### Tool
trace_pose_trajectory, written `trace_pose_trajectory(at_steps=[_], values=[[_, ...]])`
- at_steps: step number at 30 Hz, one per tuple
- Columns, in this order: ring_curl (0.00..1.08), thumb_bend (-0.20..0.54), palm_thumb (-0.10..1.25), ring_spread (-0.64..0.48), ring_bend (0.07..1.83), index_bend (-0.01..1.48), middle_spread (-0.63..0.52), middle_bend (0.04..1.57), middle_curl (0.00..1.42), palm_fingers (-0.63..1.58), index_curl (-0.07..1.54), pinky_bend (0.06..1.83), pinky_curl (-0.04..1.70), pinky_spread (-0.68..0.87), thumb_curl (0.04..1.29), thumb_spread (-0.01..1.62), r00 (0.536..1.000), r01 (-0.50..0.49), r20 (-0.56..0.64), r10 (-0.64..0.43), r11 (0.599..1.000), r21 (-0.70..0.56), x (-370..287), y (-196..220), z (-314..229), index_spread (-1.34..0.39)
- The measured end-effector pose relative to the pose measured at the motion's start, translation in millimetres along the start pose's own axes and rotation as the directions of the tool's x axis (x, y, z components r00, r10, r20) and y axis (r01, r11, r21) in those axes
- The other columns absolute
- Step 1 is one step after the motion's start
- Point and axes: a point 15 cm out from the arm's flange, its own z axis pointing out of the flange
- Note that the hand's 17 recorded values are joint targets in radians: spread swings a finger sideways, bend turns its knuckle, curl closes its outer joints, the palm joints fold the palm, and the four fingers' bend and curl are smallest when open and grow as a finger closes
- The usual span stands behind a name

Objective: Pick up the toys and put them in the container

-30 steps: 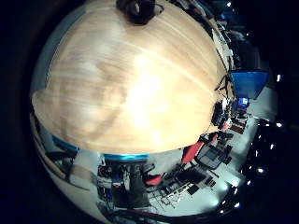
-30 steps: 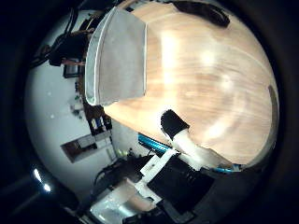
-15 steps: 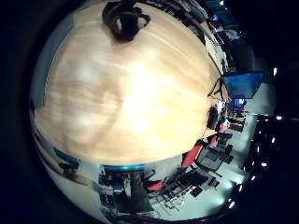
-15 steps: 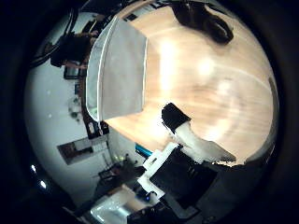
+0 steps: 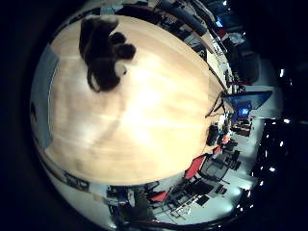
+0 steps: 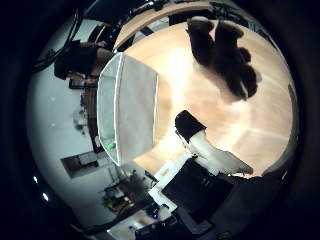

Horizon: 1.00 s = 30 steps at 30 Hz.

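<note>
A dark brown plush toy (image 5: 102,53) lies on the light wooden table (image 5: 144,115); in the right thumb side palm view it (image 6: 225,55) lies a short way from a grey rectangular container (image 6: 130,105) that stands near the table's edge. My hand (image 6: 205,150) shows in the right thumb side palm view as one white finger with a black tip, held straight above the table between the container and the toy. It touches neither. Nothing is in the container that I can see.
The table's edge (image 5: 115,178) drops off to a room with red chairs (image 5: 197,164) and a lit screen (image 5: 248,101). Bare wood (image 6: 250,120) lies between the toy and my hand.
Both views have shifted: the plush toy has come further into view and looms larger, and the container sits lower in the right thumb side palm view. The finger keeps its pose.
</note>
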Motion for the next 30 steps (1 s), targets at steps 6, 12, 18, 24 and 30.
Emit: trace_pose_trajectory(at_steps=[6, 12, 18, 24, 30], values=[[0.23, -0.029, 0.44, -0.12, 0.58, 0.16, -0.18, 0.28, 0.36, 0.37, 0.28, 0.40, 0.28, 0.36, 0.30, 0.95, 1.000, -0.013, 0.001, 0.013, 1.000, -0.014, 6, -36, 13, -0.45], [0.23, -0.028, 0.45, -0.12, 0.59, 0.17, -0.17, 0.27, 0.36, 0.36, 0.29, 0.41, 0.28, 0.36, 0.30, 0.94, 1.000, -0.019, 0.015, 0.020, 0.998, -0.066, 15, -60, 40, -0.45], [0.22, -0.028, 0.46, -0.12, 0.58, 0.17, -0.16, 0.27, 0.36, 0.35, 0.29, 0.41, 0.27, 0.35, 0.30, 0.94, 0.999, -0.018, 0.030, 0.022, 0.992, -0.126, 19, -67, 74, -0.45], [0.22, -0.030, 0.46, -0.12, 0.58, 0.16, -0.14, 0.26, 0.37, 0.33, 0.29, 0.42, 0.27, 0.35, 0.30, 0.94, 0.999, -0.017, 0.042, 0.025, 0.984, -0.177, 20, -65, 107, -0.44], [0.23, -0.029, 0.47, -0.12, 0.58, 0.15, -0.14, 0.27, 0.37, 0.31, 0.28, 0.44, 0.27, 0.35, 0.30, 0.94, 0.998, -0.019, 0.051, 0.030, 0.976, -0.215, 22, -63, 133, -0.44]])
